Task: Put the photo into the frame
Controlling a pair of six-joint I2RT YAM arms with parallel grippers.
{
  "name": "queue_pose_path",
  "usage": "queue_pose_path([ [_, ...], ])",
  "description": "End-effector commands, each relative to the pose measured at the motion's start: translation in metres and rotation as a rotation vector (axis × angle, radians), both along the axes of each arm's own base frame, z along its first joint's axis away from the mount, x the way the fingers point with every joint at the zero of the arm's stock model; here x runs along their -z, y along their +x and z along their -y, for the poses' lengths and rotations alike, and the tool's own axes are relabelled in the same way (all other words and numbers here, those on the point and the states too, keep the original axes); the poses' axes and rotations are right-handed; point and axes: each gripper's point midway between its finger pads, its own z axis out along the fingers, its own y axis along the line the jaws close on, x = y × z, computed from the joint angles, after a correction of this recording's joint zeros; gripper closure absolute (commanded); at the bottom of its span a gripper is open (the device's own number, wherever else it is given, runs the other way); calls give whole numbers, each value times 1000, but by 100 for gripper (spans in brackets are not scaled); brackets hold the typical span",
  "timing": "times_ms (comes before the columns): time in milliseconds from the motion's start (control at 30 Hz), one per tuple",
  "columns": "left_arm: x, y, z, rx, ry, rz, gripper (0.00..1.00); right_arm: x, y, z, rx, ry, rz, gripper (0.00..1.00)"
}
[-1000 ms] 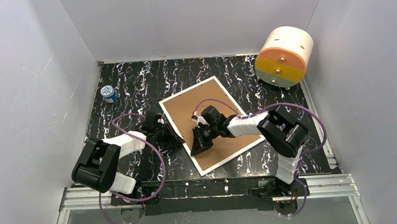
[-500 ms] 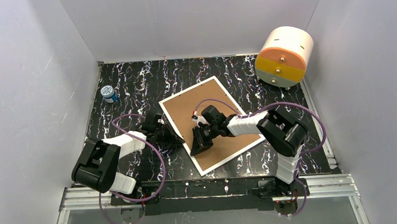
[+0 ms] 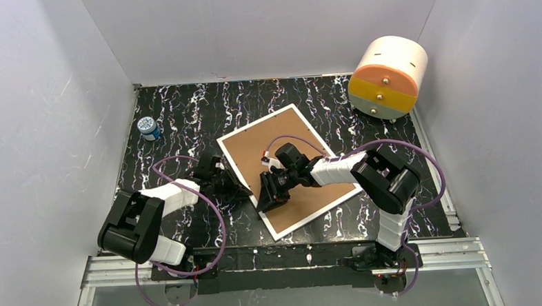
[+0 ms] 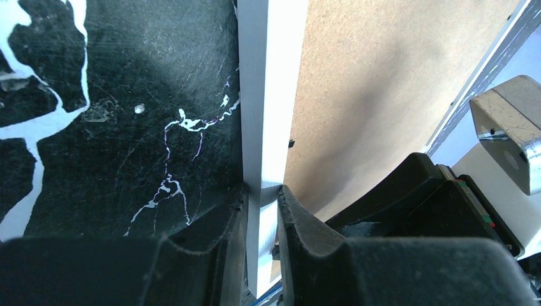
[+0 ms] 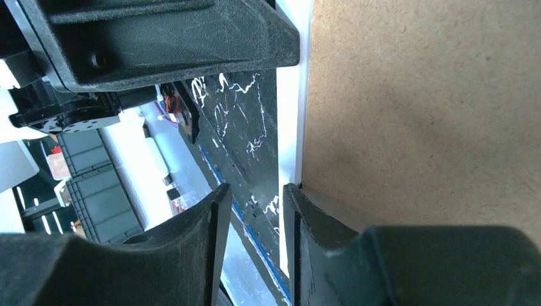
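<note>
Frame is laid back-up, askew on the counter; photo is not seen. It is pinched at its edge by left pincer; right pincer is spread, empty, beside it. Frame could be skidded or tipped if lifted one-sided.

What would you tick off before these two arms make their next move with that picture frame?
1. Left jaws clamped on the rim of the white-rimmed rectangular picture frame: ok.
2. Right jaws apart, clamping nothing: ok.
3. Frame's brown fibreboard back facing up: ok.
4. The photo in place inside the frame: cannot tell; no photo is visible.
5. White-and-orange drum apart from the frame: ok.
</note>
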Motion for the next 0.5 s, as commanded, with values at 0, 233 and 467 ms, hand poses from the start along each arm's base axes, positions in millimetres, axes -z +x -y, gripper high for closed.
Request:
queue_pose_path([
  [0,54,-43,-47,-19,271,-162,85,89,16,69,129,-385,69,52],
  [233,56,-45,-49,-15,286,-165,86,96,23,84,171,-444,81,51],
  [467,57,-46,-52,-16,298,-166,86,98,25,94,193,-462,79,51],
])
